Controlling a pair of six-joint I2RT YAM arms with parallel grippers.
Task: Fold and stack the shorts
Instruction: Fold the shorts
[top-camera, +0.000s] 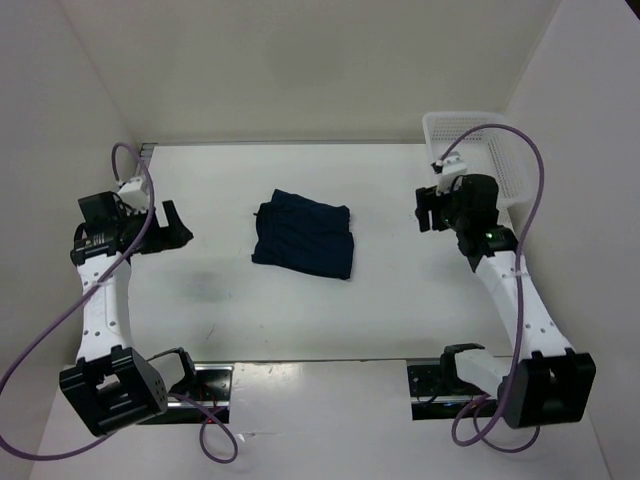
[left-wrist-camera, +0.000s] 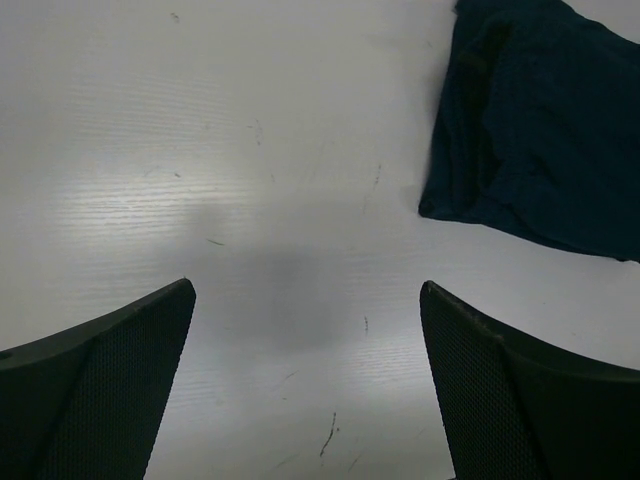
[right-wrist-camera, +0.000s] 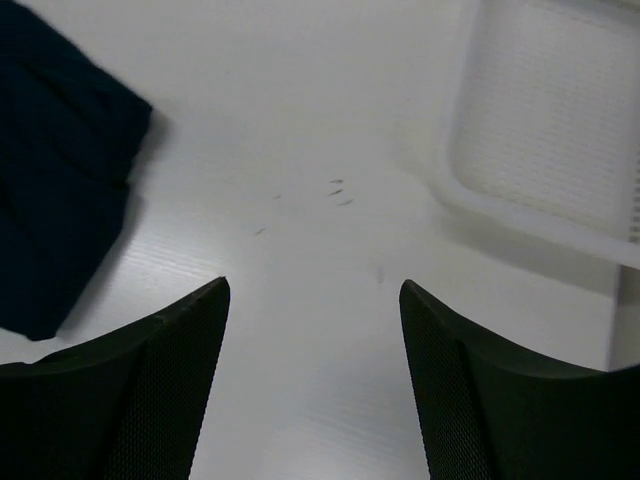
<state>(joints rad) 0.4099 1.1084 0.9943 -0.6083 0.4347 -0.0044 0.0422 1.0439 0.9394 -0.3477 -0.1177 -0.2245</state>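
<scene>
The dark navy shorts lie folded into a compact rectangle on the white table, in the middle of the top view. They also show at the upper right of the left wrist view, as shorts, and at the left edge of the right wrist view, as shorts. My left gripper hovers well to the left of them, open, with only bare table between its fingers. To the right of the shorts my right gripper is open too and holds nothing.
A white mesh basket stands at the back right corner, just behind the right gripper; its rim shows in the right wrist view as basket. White walls close the table in at the back and both sides. Purple cables loop from both arms.
</scene>
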